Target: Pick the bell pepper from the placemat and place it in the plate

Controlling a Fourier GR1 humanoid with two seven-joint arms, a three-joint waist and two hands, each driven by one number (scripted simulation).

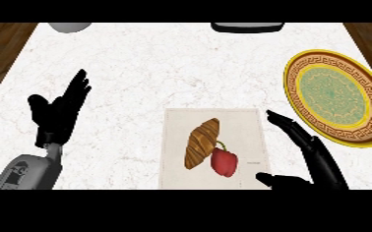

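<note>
A white marble counter [189,64] fills the head view, with dark wood showing at both upper corners; on it, near the lower middle, lies a pale rectangular placemat [247,128]; on the placemat sits a red bell pepper [224,163] with a short green stem, and just left of it, touching or overlapping its upper edge, lies a brown croissant [201,142] set on a slant, its upper end pointing to the upper right.

The right hand [316,155] shows at the lower right, just beside the placemat's right edge; its fingers are straight and point up and to the left, the thumb [272,179] is stretched out toward the placemat's lower right corner; the hand is spread and holds nothing; the pepper lies apart from it, to the left of the thumb.

The left hand [58,113] shows at the left, well apart from the placemat, with fingers straight and pointing upward and the thumb held to the side; it too holds nothing; its grey forearm [29,169] comes in from the lower left.

A round plate [294,86], yellow-rimmed with a brown key-pattern border and a pale green centre, lies at the right edge of the counter, above the right hand and partly cut off by the view; nothing lies on it.

At the top edge, a grey rounded object [70,26] shows at the left and a dark object with a pale rim [247,27] toward the right; both are cut off, and what they are cannot be told.
</note>
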